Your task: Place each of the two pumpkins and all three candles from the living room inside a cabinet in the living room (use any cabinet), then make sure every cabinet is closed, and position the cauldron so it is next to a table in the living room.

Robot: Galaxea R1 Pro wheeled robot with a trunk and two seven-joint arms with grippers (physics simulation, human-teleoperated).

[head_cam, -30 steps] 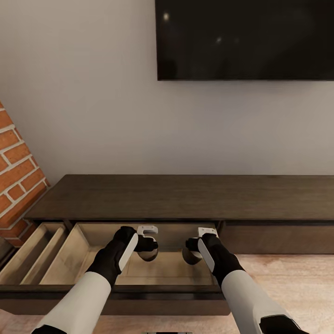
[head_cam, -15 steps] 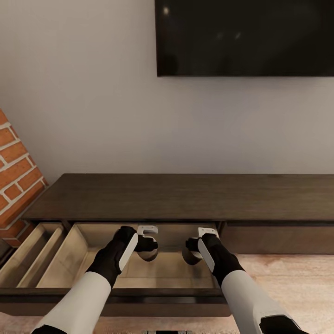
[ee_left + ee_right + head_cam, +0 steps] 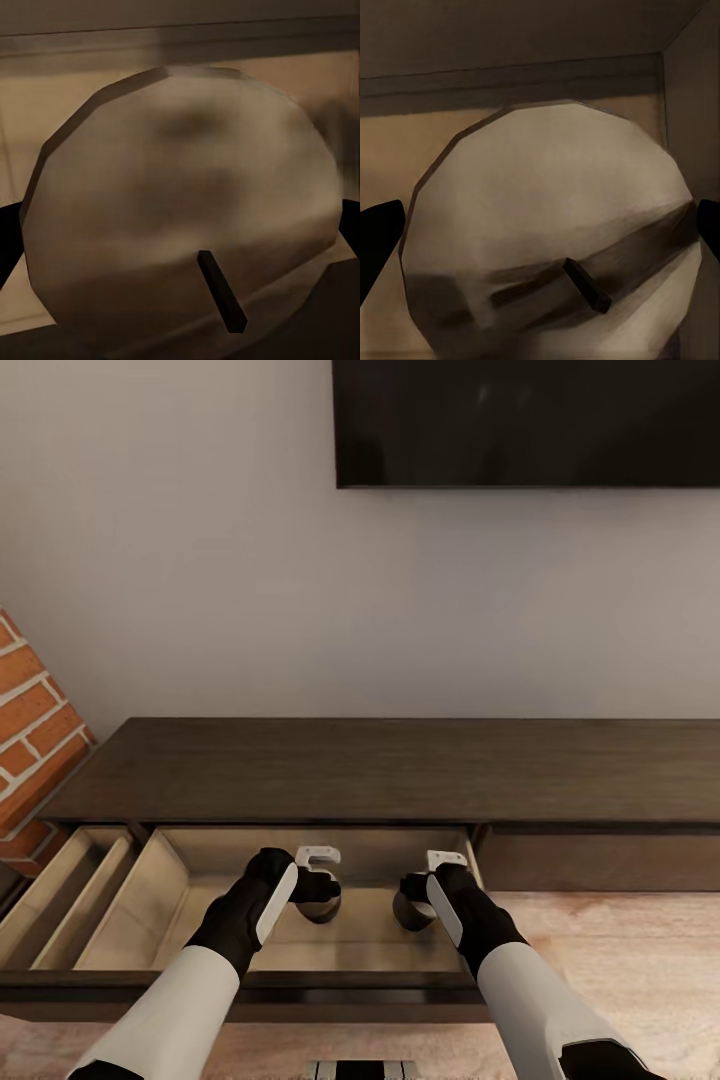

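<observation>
Long dark-brown cabinet [image 3: 400, 770] against a pale wall, its right end cut off by the frame edge. Two drawers pulled open at the left: middle drawer [image 3: 170, 880] with a pale wood interior, and a second open drawer [image 3: 60, 895] beside it, partly cropped at the picture's left edge. Both arms reaching down into the middle drawer. Left gripper [image 3: 318, 888] clamped around a candle [image 3: 318, 905], only a dark rounded sliver of it visible under the white bracket from the head camera. Right gripper [image 3: 415, 892] likewise closed around another candle [image 3: 408, 910], mostly hidden behind the wrist. In the left wrist camera, candle top [image 3: 180, 210] blurred and pale, with a short dark wick, black fingers [image 3: 9, 240] just peeking in at both sides, pale drawer floor behind. In the right wrist camera, candle top [image 3: 555, 240] sharper, wick dark, fingers [image 3: 379, 240] dark at both edges, drawer corner and side wall beyond. Hard to tell whether either candle rests on the drawer floor or hangs just above it. Brick fireplace [image 3: 30, 750] cropped at the left edge; black television [image 3: 520, 420] cut off at the top and right; pale wood floor [image 3: 620, 960] at lower right.
</observation>
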